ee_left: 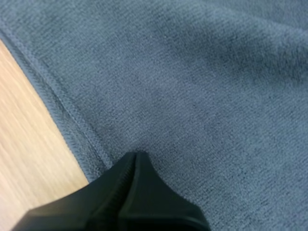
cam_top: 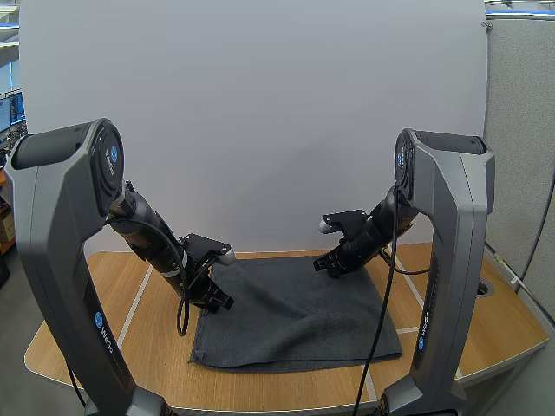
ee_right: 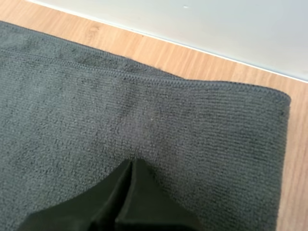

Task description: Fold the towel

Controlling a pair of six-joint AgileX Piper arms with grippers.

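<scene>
Lying folded, with a ridge across it, on a light wooden table point(cam_top: 507, 325): a dark grey towel point(cam_top: 295, 316), stretching beneath and between both grippers and running on from them toward the table's near edge. Forming a rough rectangle, with the near left corner sitting slightly rumpled.

Hanging low at the towel's left side, about halfway along it: the left gripper point(cam_top: 222, 302), pointing down at the cloth. In its own wrist view, two black fingers point(ee_left: 159, 197) pressing together into one dark wedge and pinching nothing. Just beyond the tips, plain towelling; just to one side of them, the stitched hem point(ee_left: 62, 103) running past, with bare wood lying right outside it. Not possible to tell whether the tips are touching the cloth or hovering just above it.

Hanging low over the towel's far right part: the right gripper point(cam_top: 329, 268), angling down and inward. In its own wrist view, fingers likewise lying together as a single wedge, gripping nothing. Ahead of the tips, a stretch of towel, then the far hem, then a strip of wood. Off to the outer side of the tips, the towel's far right corner lying flat on the table. Again unclear whether the tips are making contact with the cloth.

Standing behind the table, beyond both grippers: a plain white panel point(cam_top: 260, 113).
</scene>
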